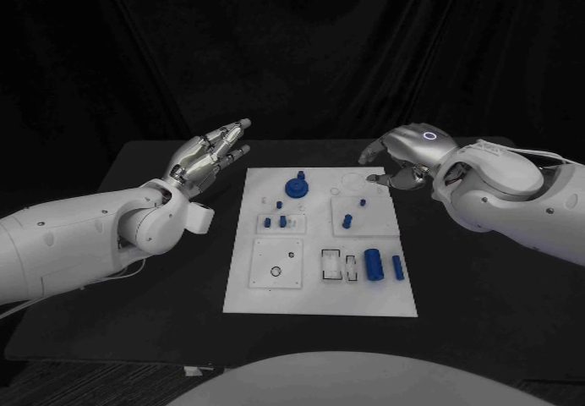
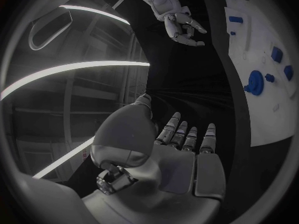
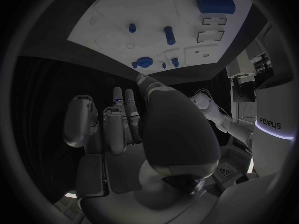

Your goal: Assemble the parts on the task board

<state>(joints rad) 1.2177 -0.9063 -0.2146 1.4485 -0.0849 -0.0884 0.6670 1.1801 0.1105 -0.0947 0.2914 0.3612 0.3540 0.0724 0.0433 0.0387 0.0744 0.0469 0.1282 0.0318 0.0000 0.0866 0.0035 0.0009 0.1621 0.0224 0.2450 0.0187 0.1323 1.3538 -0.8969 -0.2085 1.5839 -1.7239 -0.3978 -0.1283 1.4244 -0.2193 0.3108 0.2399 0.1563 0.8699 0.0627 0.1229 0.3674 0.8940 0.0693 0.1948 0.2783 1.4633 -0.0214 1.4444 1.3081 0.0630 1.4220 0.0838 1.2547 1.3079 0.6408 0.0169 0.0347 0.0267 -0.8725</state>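
Note:
The white task board (image 1: 319,296) lies mid-table. A blue round knob (image 1: 297,186) stands near its far edge, with several small blue pegs (image 1: 283,221) in front of it and two blue cylinders (image 1: 374,264) lying at the near right. My left hand (image 1: 214,152) hovers off the board's far left corner, fingers straight and apart, empty. My right hand (image 1: 392,165) hangs by the far right corner, fingers loosely bent and apart, holding nothing. The left wrist view shows my left hand's flat palm (image 2: 181,144), the board (image 2: 268,114) and the right hand (image 2: 184,27). The right wrist view shows bent fingers (image 3: 121,119) off the board's edge.
The black table (image 1: 171,169) has bare room on both sides of the board. On the board, a square plate with a small ring (image 1: 278,264) and rectangular slots (image 1: 331,264) sit beside the cylinders. A black curtain closes off the back.

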